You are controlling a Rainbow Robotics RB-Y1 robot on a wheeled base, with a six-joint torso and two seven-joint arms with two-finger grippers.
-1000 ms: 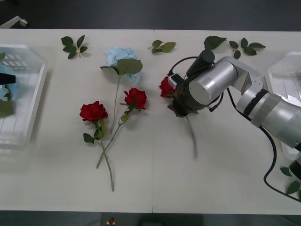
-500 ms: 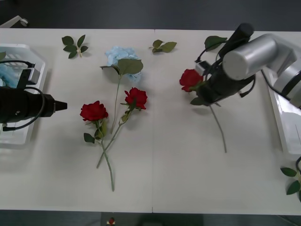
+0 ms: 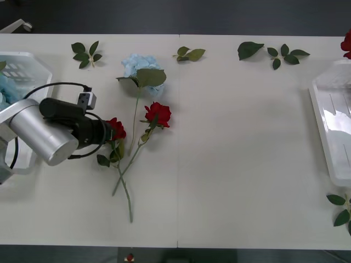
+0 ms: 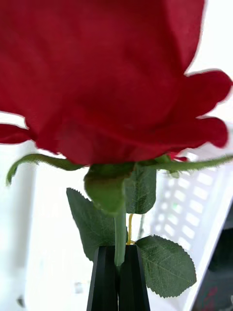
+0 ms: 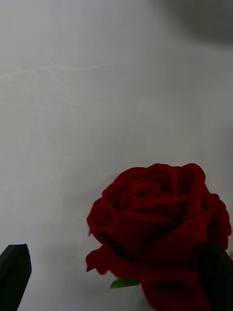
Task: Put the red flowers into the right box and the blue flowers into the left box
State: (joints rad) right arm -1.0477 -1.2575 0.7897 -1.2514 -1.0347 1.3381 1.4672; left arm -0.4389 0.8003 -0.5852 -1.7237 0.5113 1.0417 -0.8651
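Observation:
My left gripper [image 3: 108,132] is open on the table at the head of a red rose [image 3: 116,129]. In the left wrist view that rose [image 5: 158,218] lies between its black fingertips [image 5: 14,272]. A second red rose [image 3: 158,113] lies just to the right, its stem crossing the first one's. My right gripper [image 4: 118,250] is shut on the stem of a third red rose [image 4: 107,82], whose head shows at the far right edge [image 3: 346,44] above the right box [image 3: 323,104]. One blue flower [image 3: 138,64] lies on the table. Another blue flower [image 3: 5,87] is in the left box [image 3: 33,68].
Loose green leaf sprigs lie along the far side of the table [image 3: 86,53], [image 3: 189,53], [image 3: 249,49], [image 3: 288,56] and at the near right corner [image 3: 340,211]. The slatted wall of the right box [image 4: 194,204] shows behind the held rose.
The right arm carried its rose to the right, out to the front view's right edge by the right box. The left arm swung out from the left box to the leftmost red rose.

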